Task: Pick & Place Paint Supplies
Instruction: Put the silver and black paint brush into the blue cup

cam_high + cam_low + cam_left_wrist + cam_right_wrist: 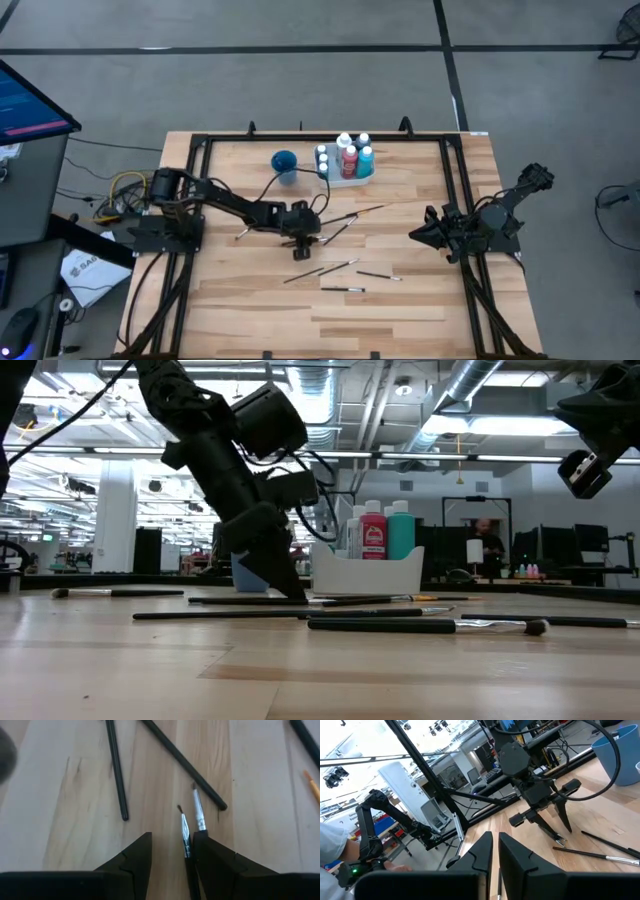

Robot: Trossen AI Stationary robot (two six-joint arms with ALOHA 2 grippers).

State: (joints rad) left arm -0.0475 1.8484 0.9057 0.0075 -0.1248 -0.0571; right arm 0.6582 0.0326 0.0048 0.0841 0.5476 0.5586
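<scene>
1. Two arms work at a wooden table [400,310]; the left hand [303,243] is down at the table near its middle, the right hand [418,236] waits above the table's right side, well apart from the brushes.
2. Left hand: its fingers [135,860] stand apart, tips at the wood, with two thin paintbrushes [186,836] lying between them; one brush lies close against the inner face of one finger, though whether either finger actually presses a brush is hard to tell.
3. Right hand, seen in its wrist view [493,851]: the fingers are together with only a slit between them, holding nothing.
4. Several more dark-handled paintbrushes lie flat and scattered on the table: a few [345,221] just beside the left hand, four others [352,277] nearer the table's front edge.
5. Toward the far edge stands a white rectangular tray [352,178] with white-capped paint bottles [348,160] upright inside it, a red one and a teal one among them.
6. Just left of the tray sits a blue cup [284,165], upright, with a black cable running past it.
</scene>
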